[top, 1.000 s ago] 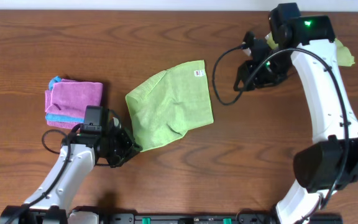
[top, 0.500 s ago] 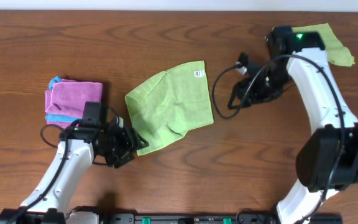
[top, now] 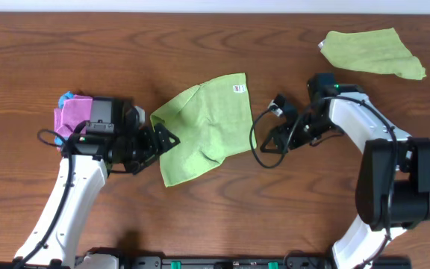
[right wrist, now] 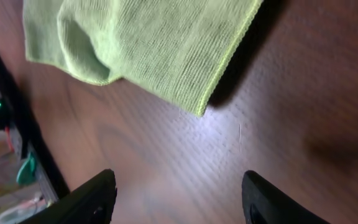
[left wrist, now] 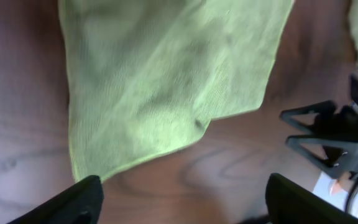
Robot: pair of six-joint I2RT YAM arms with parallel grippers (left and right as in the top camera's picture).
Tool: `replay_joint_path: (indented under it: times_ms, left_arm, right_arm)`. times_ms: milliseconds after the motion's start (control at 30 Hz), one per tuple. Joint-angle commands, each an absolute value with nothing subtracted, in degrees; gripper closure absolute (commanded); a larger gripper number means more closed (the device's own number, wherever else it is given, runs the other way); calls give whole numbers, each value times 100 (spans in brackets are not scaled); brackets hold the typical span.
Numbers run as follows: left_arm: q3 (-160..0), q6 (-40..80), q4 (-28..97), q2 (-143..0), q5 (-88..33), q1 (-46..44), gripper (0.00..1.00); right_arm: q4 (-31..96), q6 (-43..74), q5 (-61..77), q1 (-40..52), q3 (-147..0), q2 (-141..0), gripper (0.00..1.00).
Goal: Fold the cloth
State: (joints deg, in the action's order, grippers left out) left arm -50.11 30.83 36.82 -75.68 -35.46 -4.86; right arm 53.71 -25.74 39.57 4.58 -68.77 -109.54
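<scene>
Lime-green cloth [top: 204, 127] lies centre frame in the overhead view, mostly flat on the table [top: 200, 45]. It sits skewed, with a wrinkle near its lower right and the white tag at the top right corner.

Changes in the last second:
- The left gripper [top: 164, 140] was clamped at the lower left corner. It has let go and moved up to the left edge, with jaws wide and nothing between them.
- That corner now rests on the wood.
- The right gripper [top: 273, 123] has come down from the upper right to just right of the cloth. Its jaws are apart and empty, and its wrist view shows the lower right corner just ahead.

The other green cloth [top: 372, 52] sits at upper right, and the pink cloth [top: 73, 116] sits far left behind the left arm.

No fold looks made yet. Both arms look set for fresh grasps on opposite edges.
</scene>
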Motion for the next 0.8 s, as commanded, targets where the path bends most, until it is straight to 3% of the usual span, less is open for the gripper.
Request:
replay_joint_path:
  times_ms: [0,300,767]
  left_arm:
    - [-5124,3148,3426,-7590,-3389,-451,12]
    - [-5124,3691,2596,-7824,-3474,-451,5]
    - [-5124,3691,2561,-7824,-3588,-451,4]
  right_arm:
    - [5035,-2346,4364,604,-6700,-10886,35]
    - [3903,-1680,4123,1022,-6652,-10908,36]
    - [3802,-1629,3883,1098,-6652,-11544,41]
